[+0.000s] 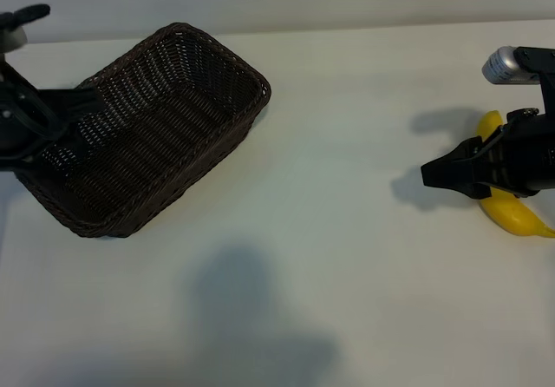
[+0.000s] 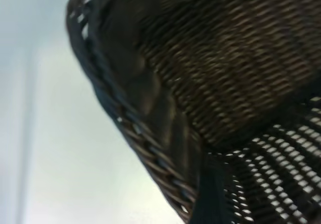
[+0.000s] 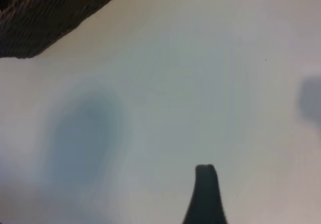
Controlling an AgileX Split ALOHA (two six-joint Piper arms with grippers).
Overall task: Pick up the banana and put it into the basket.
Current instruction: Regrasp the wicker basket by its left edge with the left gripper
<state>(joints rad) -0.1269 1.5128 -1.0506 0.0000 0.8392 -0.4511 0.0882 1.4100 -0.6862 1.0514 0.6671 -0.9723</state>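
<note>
Banana (image 1: 512,211) lay near the right edge of the table (image 1: 347,187), partly hidden under the right gripper (image 1: 431,176), whose jaws stood open and held nothing; both ends of the fruit showed past the arm. Basket (image 1: 165,127) sat well apart, toward the far left corner, empty, with its near end resting on the table. Left gripper (image 1: 87,101) was over the basket's left end, close against the weave; its jaws stood wide, though whether they held the rim could not be told. Judged from its look, the fruit was light, fairly firm and smooth-skinned, apt to bruise under a hard pinch and to roll on its curve. A hold across the thick middle, jaws square to its length, seemed safest.
</note>
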